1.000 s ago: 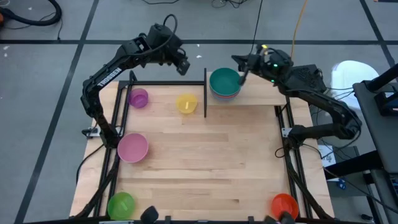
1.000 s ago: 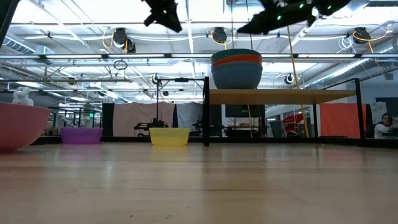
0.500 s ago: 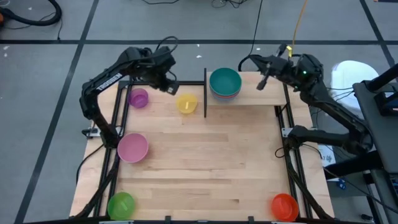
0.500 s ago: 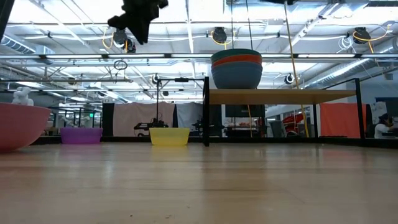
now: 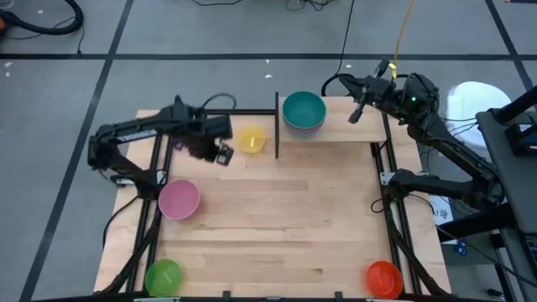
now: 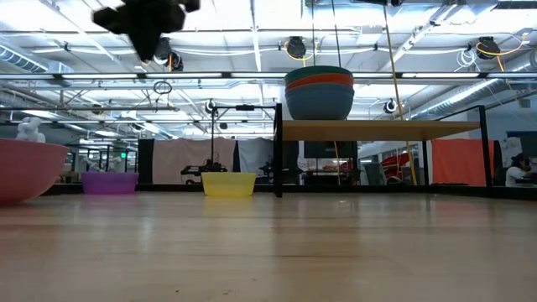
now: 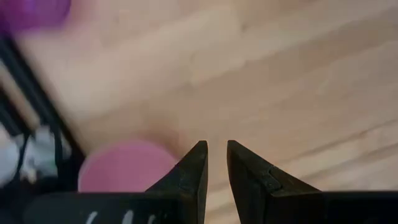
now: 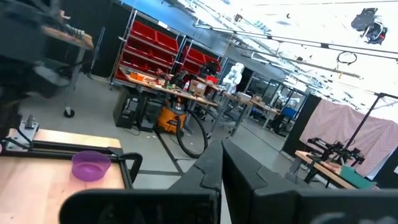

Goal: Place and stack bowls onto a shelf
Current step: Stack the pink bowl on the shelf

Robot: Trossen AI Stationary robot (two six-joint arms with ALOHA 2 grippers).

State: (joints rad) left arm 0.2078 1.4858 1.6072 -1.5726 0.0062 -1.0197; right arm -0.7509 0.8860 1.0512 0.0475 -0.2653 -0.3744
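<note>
A stack of three larger bowls, teal on top (image 5: pixel 303 110), red-orange in the middle and blue below, stands on the shelf (image 6: pixel 377 128). The stack (image 6: pixel 319 88) is near the shelf's left end. On the tabletop rest a pink bowl (image 5: pixel 179 200), a yellow bowl (image 5: pixel 252 138), a purple bowl (image 6: pixel 109 182), a green bowl (image 5: pixel 163 276) and an orange bowl (image 5: pixel 383 277). My left gripper (image 5: pixel 220 153) hovers above the table between the yellow and pink bowls. Its fingers (image 7: pixel 216 152) are open by a narrow gap and hold nothing. My right gripper (image 5: pixel 354 115) is shut (image 8: pixel 221 149) and hangs over the shelf, to the right of the stack.
Black frame rails run along the table's left (image 5: pixel 155 193) and right (image 5: pixel 390 210) sides. A black upright post (image 5: pixel 277 126) marks the shelf's left end. Bare wood (image 5: pixel 277 210) fills the table's middle. My left arm partly hides the purple bowl in the high view.
My left gripper swung from above the table's far edge toward the near left and came down. It now hangs between the yellow and pink bowls. My right gripper drew back from the teal bowl toward the right, then held still. No bowl moved.
</note>
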